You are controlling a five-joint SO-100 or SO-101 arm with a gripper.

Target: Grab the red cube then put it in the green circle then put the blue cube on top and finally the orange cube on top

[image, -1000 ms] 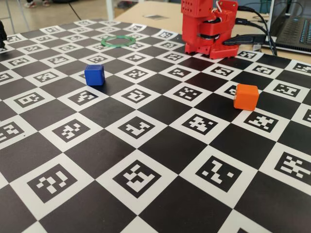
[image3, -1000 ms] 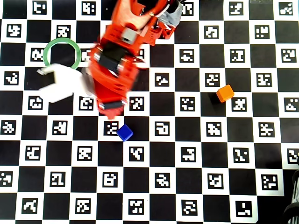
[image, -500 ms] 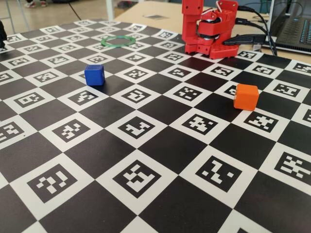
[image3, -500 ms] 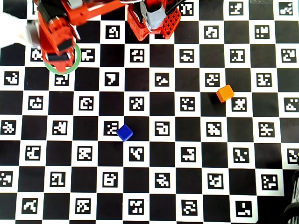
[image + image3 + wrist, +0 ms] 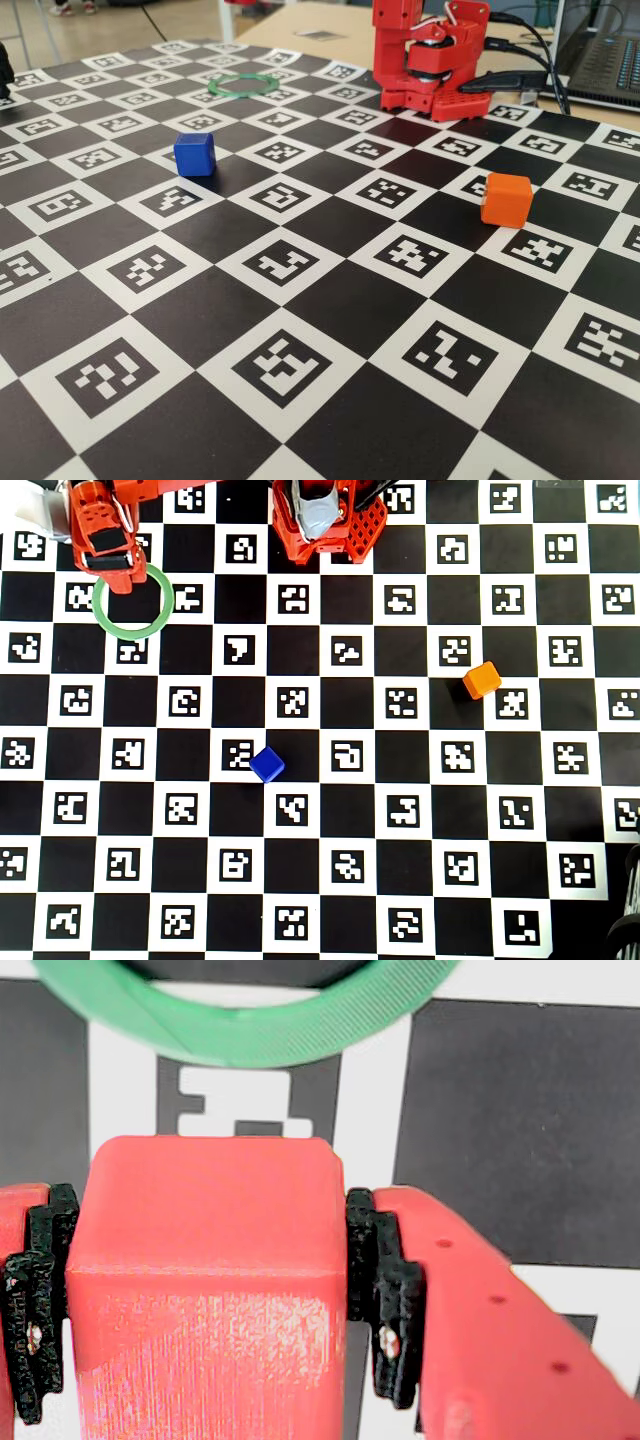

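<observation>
Wrist view: fingers (image 5: 205, 1300) clamped on the red cube (image 5: 205, 1280), one black pad (image 5: 385, 1295) pressed to each side face. Cube fills the lower middle of the frame, held above the checkered counter (image 5: 520, 1130). Green ring (image 5: 250, 1020) lies just ahead of the cube, only its near arc in frame; cube not inside it.

Overhead view: the gripper (image 5: 118, 575) sits at the upper left, over the top-left rim of the ring (image 5: 133, 630). Cube itself hidden under the arm here. Ring's centre shows a bare black square. Arm base (image 5: 325, 520) at top centre.

Blue cube (image 5: 267, 764) rests on the counter (image 5: 320, 880) left of centre, well apart from the ring. Orange cube (image 5: 482, 679) rests to the right, well apart from both.

Fixed view: ring (image 5: 244, 84) flat at the far side, blue cube (image 5: 194, 154) mid-left, orange cube (image 5: 506, 199) at right, arm base (image 5: 430, 60) behind. Gripper out of this frame.
</observation>
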